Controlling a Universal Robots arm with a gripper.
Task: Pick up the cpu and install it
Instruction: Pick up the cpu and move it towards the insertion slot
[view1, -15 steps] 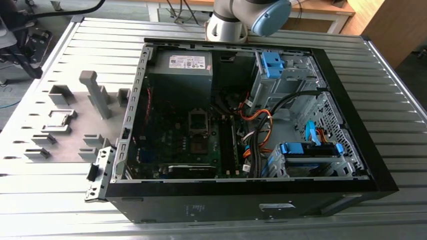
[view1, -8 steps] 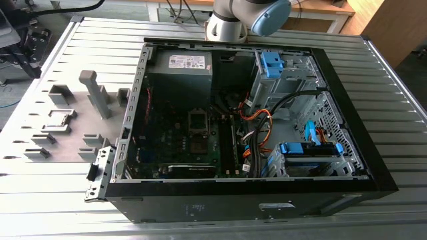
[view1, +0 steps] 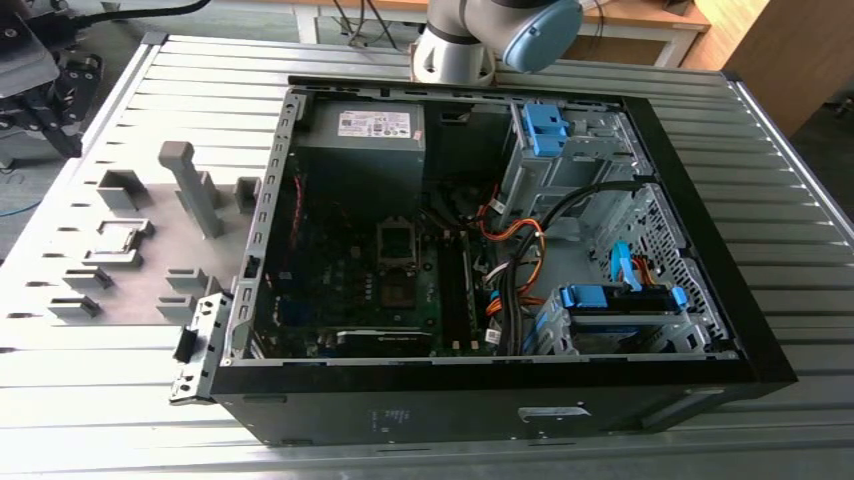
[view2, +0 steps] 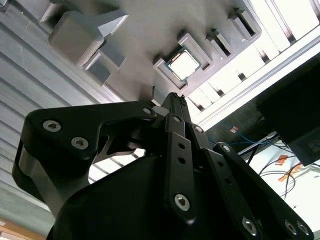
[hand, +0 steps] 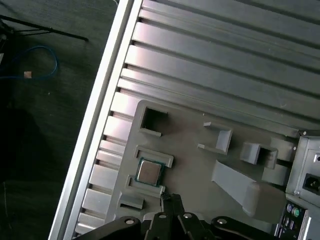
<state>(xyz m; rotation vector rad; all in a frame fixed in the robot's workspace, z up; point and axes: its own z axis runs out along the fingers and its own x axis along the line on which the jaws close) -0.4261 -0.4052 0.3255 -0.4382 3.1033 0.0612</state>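
Note:
The cpu (view1: 118, 237), a small flat square with a silvery top, lies in a grey holder on the holder plate (view1: 147, 290) at the exterior view's left. Both wrist views show the cpu (view2: 183, 65) (hand: 149, 172) seated in its frame. My gripper (view2: 174, 99) (hand: 171, 199) hovers above the plate, apart from the chip, with its black fingers closed together and nothing between them. In the exterior view the gripper (view1: 51, 115) hangs at the far left, beyond the plate. The dark socket (view1: 400, 262) sits on the motherboard inside the open computer case (view1: 481, 400).
Tall grey blocks (view1: 194, 185) and low holders stand on the plate around the chip. The case holds cables (view1: 514, 235), blue drive brackets (view1: 547, 128) and a power supply (view1: 360, 130). The ribbed metal table (view1: 747, 110) ends close to the plate's left side.

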